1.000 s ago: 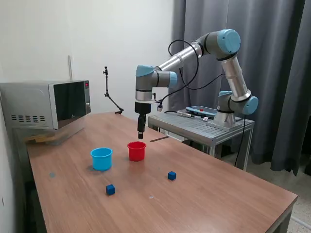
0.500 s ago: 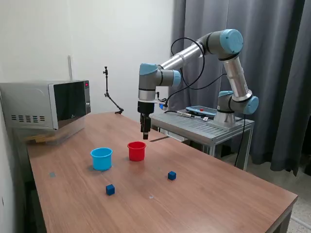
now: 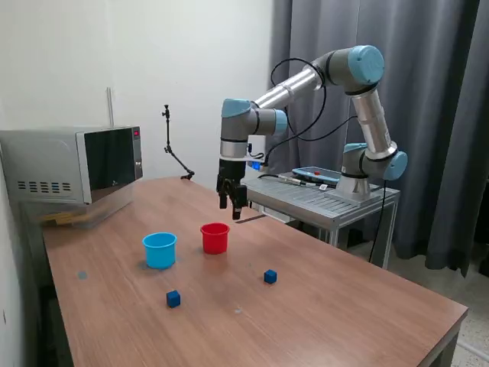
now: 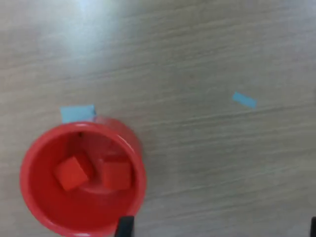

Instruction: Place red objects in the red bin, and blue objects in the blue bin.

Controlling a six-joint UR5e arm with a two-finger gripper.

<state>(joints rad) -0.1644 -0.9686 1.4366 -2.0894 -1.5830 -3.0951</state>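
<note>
The gripper hangs above the bench, just behind and to the exterior view's right of the red bin. Its fingers stand apart and nothing is between them, so it is spread and empty.

In the wrist view the red bin holds 2 red cubes lying side by side on its floor. By that, the red half of the task looks done.

What remains, as I judge it, is the 2 blue cubes. Both sit on the bench on the near side of the bins, toward the camera of the exterior view. The first blue cube lies forward and to the exterior view's right of the red bin. The second blue cube lies forward of the blue bin, well apart from the first. The first is the nearer to the gripper, so the coming move probably runs from behind the red bin outward and down toward it.

Each cube stands alone with bare bench all round, so there is free room for the fingers on every side. The bench edge is well beyond both cubes. The blue bin stands just beside the red bin, to the exterior view's left, and its opening is unobstructed.
</note>
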